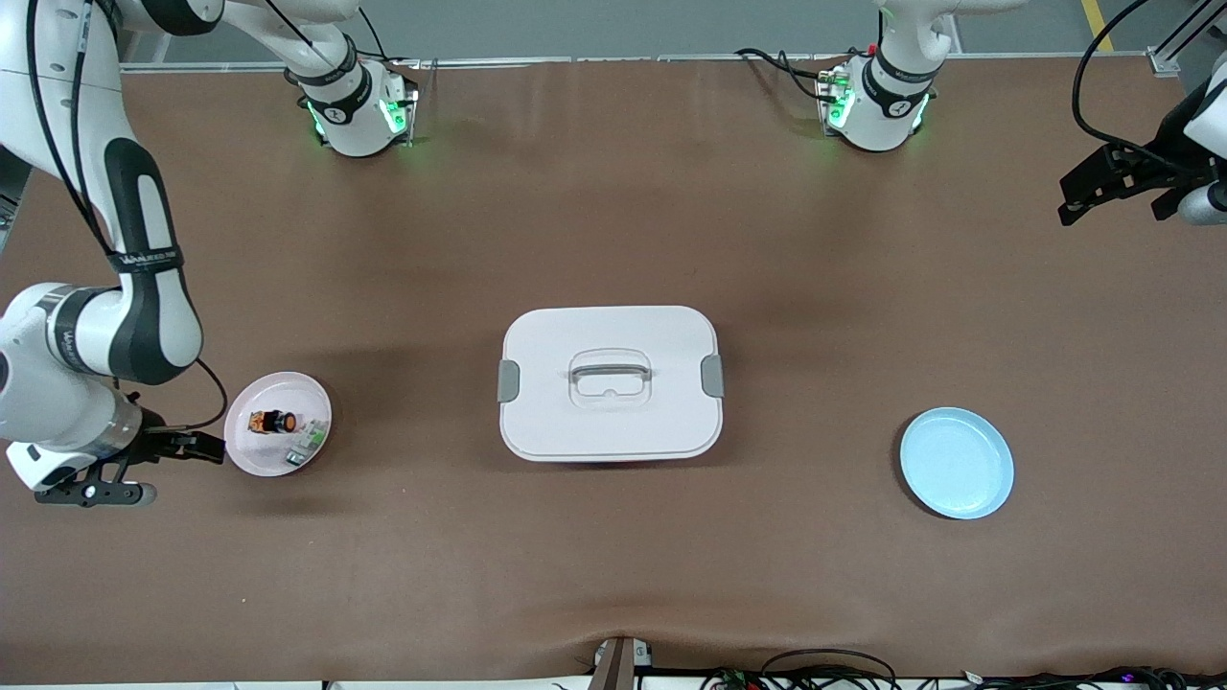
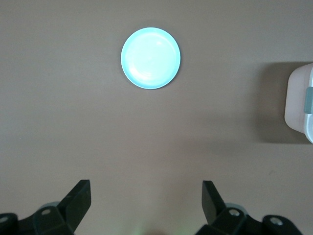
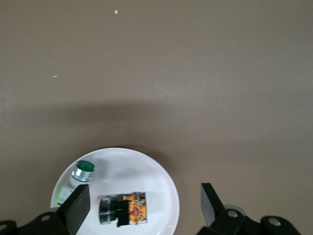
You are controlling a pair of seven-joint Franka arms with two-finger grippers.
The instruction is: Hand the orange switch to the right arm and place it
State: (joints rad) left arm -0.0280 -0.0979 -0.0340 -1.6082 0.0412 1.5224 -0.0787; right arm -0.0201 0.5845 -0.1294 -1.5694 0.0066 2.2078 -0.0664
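Note:
The orange switch (image 1: 273,421) (image 3: 125,210), a small black cylinder with an orange end, lies on its side on a pink plate (image 1: 251,453) (image 3: 156,176) toward the right arm's end of the table. My right gripper (image 1: 165,466) (image 3: 143,205) hangs open above that plate's edge. The switch shows between its two fingers and nothing is held. My left gripper (image 1: 1117,192) (image 2: 146,200) is open and empty, raised over bare table at the left arm's end, where that arm waits.
A small white-and-green part (image 1: 305,444) (image 3: 80,174) shares the pink plate with the switch. A white lidded box (image 1: 611,381) (image 2: 299,98) with a handle sits mid-table. A light blue plate (image 1: 957,463) (image 2: 150,58) lies toward the left arm's end.

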